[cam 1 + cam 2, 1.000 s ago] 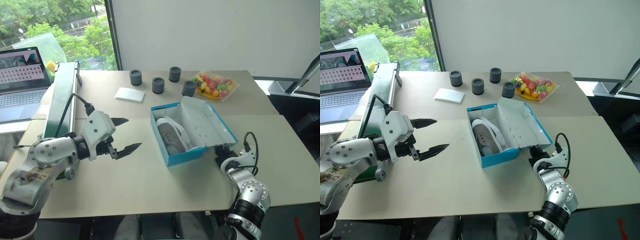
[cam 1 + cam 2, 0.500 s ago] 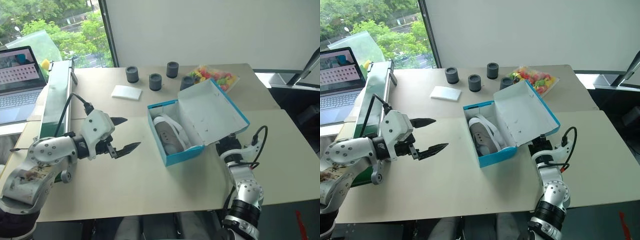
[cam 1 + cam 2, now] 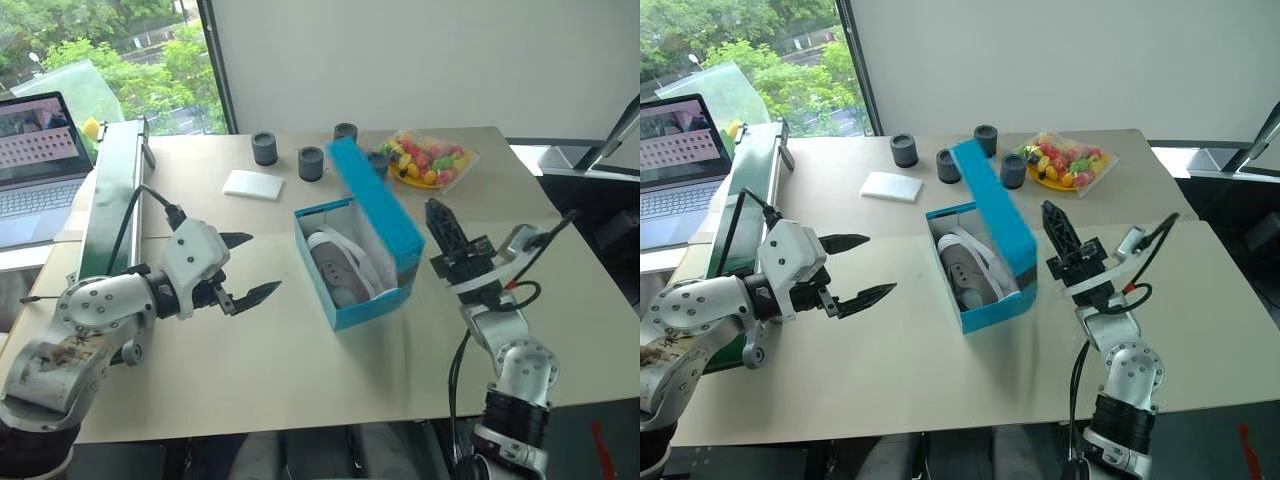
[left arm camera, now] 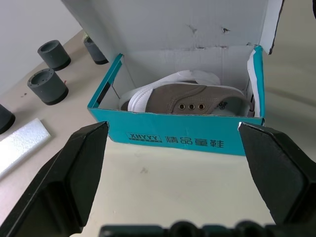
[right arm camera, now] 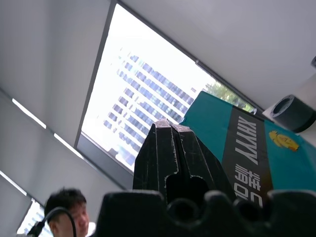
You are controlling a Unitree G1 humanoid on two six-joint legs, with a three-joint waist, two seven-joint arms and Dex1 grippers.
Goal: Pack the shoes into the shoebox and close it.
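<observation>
Shoebox (image 3: 362, 296) between spread left gripper (image 3: 246, 268) and closed right gripper (image 3: 440, 222), cups (image 3: 311, 163) behind

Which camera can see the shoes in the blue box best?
The left wrist view: it looks straight into the shoebox at the shoes. Both eye views show them smaller, partly behind the raised lid. The right wrist view shows the lid's outside.

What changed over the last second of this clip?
The right gripper, shut, rose from under the shoebox's lid and swung it from lying open to standing upright over the box. The left gripper stayed open beside the box, and the shoes stayed inside.
</observation>
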